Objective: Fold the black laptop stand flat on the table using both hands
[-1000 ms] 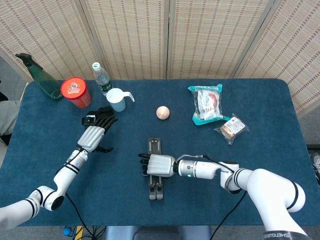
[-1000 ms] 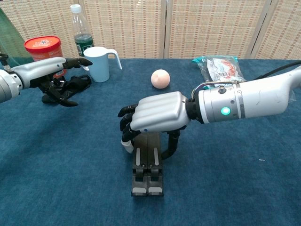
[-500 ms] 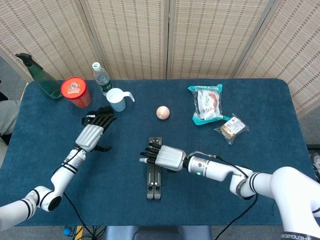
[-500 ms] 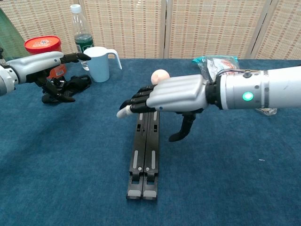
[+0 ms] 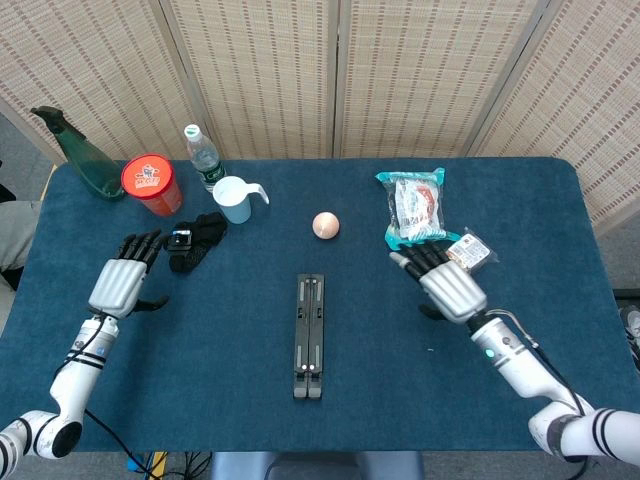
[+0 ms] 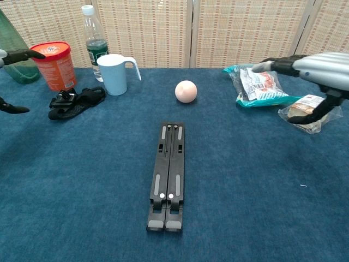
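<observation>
I see a pale blue plastic mug (image 5: 234, 199), red lidded tub (image 5: 152, 184) and clear capped water bottle (image 5: 203, 157) near the bench's far-left corner; contents not visible. Black folding laptop stand (image 5: 309, 336) lies flat, closed, mid-bench toward the near edge. My left hand (image 5: 121, 281) and right hand (image 5: 445, 281) are empty, fingers spread, well apart from it.

Silver-grey ribbed backs on left hand (image 5: 119, 284) and right hand (image 5: 450, 287), black fingers (image 5: 138, 243), white arm segments with black bands, thin black cables along forearms.
</observation>
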Robot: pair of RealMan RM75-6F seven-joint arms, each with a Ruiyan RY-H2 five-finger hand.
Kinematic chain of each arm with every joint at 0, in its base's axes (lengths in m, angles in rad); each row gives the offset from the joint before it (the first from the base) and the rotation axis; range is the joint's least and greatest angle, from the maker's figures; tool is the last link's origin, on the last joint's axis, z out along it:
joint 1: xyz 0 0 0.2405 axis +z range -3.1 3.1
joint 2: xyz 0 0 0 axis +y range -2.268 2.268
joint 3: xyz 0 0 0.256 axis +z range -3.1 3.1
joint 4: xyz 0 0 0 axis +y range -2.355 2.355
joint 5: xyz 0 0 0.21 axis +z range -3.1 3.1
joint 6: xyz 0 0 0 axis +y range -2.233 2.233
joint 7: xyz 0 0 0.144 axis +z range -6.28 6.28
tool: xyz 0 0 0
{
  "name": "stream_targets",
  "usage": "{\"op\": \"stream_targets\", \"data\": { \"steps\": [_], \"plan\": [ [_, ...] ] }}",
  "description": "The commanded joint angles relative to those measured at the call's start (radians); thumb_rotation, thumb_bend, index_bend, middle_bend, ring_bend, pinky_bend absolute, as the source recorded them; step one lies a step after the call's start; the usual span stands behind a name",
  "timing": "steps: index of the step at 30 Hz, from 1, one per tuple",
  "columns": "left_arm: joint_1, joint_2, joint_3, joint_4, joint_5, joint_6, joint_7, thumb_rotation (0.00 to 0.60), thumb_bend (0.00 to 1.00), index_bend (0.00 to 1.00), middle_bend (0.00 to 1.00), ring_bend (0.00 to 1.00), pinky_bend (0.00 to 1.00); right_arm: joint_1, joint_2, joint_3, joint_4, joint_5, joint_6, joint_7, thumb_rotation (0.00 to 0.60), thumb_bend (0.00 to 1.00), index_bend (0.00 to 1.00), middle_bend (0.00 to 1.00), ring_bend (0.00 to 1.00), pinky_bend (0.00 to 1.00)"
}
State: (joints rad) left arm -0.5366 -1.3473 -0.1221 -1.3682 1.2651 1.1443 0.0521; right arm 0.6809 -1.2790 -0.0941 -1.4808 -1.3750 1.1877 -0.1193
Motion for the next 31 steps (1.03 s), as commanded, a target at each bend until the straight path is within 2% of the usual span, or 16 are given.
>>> {"op": "stream_targets", "data": {
  "steps": [1,8,11,15,22,31],
  "plan": [
    [0.054,0.034,0.013,-0.044,-0.028,0.060,0.043,0.600,0.15,0.00,0.00,0.00,0.00,-0.100,0.049,0.008,-0.066,0.060,0.091,-0.060,0.600,0.17,0.00,0.00,0.00,0.00],
    [0.155,0.059,0.034,-0.122,-0.018,0.194,0.082,0.600,0.15,0.00,0.00,0.00,0.00,-0.248,0.093,0.005,-0.161,0.098,0.226,-0.110,0.600,0.16,0.00,0.00,0.00,0.00],
    [0.206,0.052,0.049,-0.144,0.022,0.286,0.100,0.600,0.15,0.00,0.00,0.00,0.00,-0.313,0.104,0.003,-0.192,0.099,0.288,-0.116,0.600,0.16,0.00,0.00,0.00,0.00],
    [0.252,0.049,0.067,-0.178,0.061,0.349,0.108,0.600,0.15,0.00,0.00,0.00,0.00,-0.378,0.115,0.003,-0.223,0.100,0.342,-0.131,0.600,0.16,0.00,0.00,0.00,0.00],
    [0.304,0.063,0.088,-0.235,0.116,0.409,0.123,0.600,0.15,0.00,0.00,0.00,0.00,-0.451,0.112,0.015,-0.245,0.062,0.408,-0.155,0.600,0.16,0.00,0.00,0.00,0.00],
    [0.326,0.070,0.084,-0.261,0.132,0.404,0.143,0.600,0.15,0.00,0.00,0.00,0.00,-0.476,0.110,0.048,-0.252,0.038,0.386,-0.169,0.600,0.16,0.00,0.00,0.00,0.00]
  ]
}}
